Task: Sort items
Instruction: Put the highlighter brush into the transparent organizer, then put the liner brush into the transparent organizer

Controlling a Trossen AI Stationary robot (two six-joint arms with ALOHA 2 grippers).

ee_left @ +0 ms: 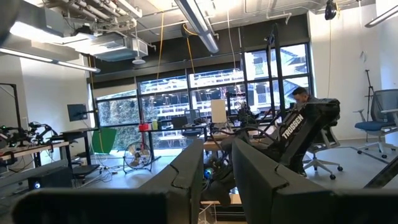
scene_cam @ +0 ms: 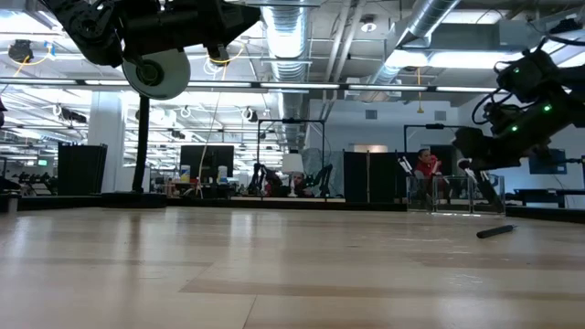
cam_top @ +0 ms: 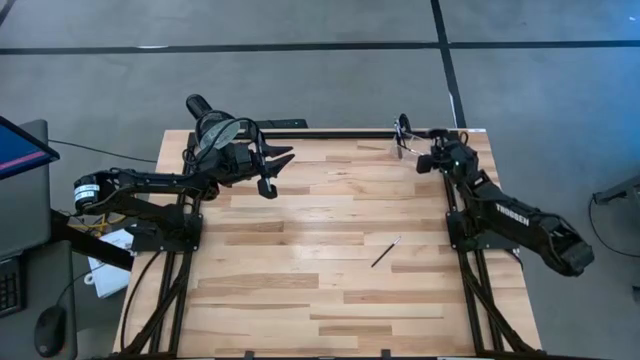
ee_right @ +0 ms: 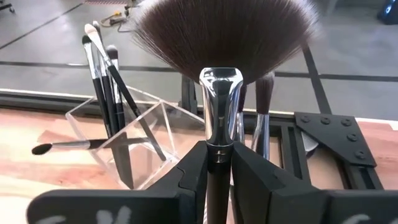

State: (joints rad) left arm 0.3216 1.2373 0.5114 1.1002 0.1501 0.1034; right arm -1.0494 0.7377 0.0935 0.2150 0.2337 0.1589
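My right gripper (ee_right: 217, 177) is shut on the fan brush (ee_right: 224, 37), a black-handled brush with a silver collar and a wide dark fan head. It is at the table's far right corner (cam_top: 410, 148), just before a clear plastic container (ee_right: 134, 134). Several slim brushes (ee_right: 102, 74) stand leaning in the container. Another brush (ee_right: 62, 147) lies level beside it, and one with a silver collar (ee_right: 261, 118) stands behind the fan brush. One dark brush (cam_top: 385, 252) lies flat on the table right of the middle. My left gripper (cam_top: 272, 170) hangs raised over the far left, open and holding nothing. My right gripper pinches the fan brush's dark handle just below the silver collar (ee_right: 217, 158) between its two fingers. The brush runs along the fingers, with the fan head out past the fingertips toward the far edge. The handle's back end is hidden between the fingers.
Black frame rails and a corner bracket (ee_right: 329, 134) run along the far edge behind the container. The wide middle of the wooden table (cam_top: 300, 270) holds only the loose brush (scene_cam: 495, 232). A person (scene_cam: 425, 164) sits far off in the room behind.
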